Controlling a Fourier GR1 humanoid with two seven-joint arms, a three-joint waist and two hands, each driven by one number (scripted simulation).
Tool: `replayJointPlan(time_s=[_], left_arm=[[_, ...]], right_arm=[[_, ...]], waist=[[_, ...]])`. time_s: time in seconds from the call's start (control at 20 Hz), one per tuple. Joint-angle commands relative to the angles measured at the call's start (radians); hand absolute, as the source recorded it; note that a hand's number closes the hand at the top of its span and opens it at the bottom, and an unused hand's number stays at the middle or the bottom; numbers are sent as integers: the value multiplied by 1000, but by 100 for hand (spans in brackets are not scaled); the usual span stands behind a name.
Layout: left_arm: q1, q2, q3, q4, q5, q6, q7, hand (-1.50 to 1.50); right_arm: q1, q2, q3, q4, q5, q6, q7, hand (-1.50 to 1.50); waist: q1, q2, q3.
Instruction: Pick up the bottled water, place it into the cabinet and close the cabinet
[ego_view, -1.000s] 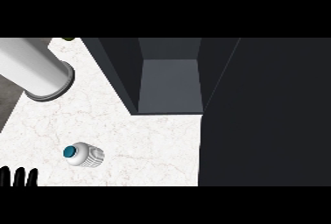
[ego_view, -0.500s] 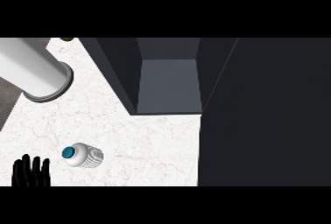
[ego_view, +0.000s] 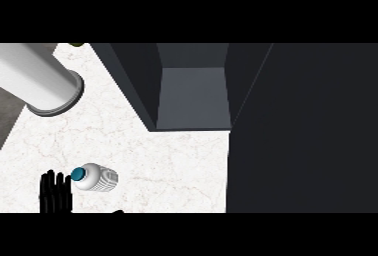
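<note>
Standing beside bottled water: left robot hand, lower part cropped.

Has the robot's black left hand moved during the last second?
Yes. The black left hand has come up from the view's lower edge and rightward, toward the unmoved white, teal-capped water bottle.

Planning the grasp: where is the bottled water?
Head view, lower left: the bottled water sits on the counter just right of the left hand, below the open cabinet.
</note>
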Motion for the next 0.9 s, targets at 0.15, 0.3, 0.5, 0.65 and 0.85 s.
replayJointPlan(time_s=[0.15,0.3,0.5,0.65,0.85], left_arm=[[-154,-11,101,240,45,-50,-77,-150],[-204,-43,104,331,33,-42,-122,-150],[-247,-14,176,478,63,-120,-213,-150],[-265,-30,196,548,62,-124,-270,-150],[-306,-23,224,607,87,-166,-290,-150]], right_arm=[[111,0,-11,-139,-37,40,-8,-150],[112,-1,-24,-165,-79,40,2,-150],[135,-17,-87,-136,-119,68,-32,-150],[163,22,-19,-173,-53,55,-32,-150],[178,4,-82,-156,-92,86,-75,-150]], waist=[[-3,0,0],[-2,2,0],[-1,1,0],[0,2,0],[1,1,0]])
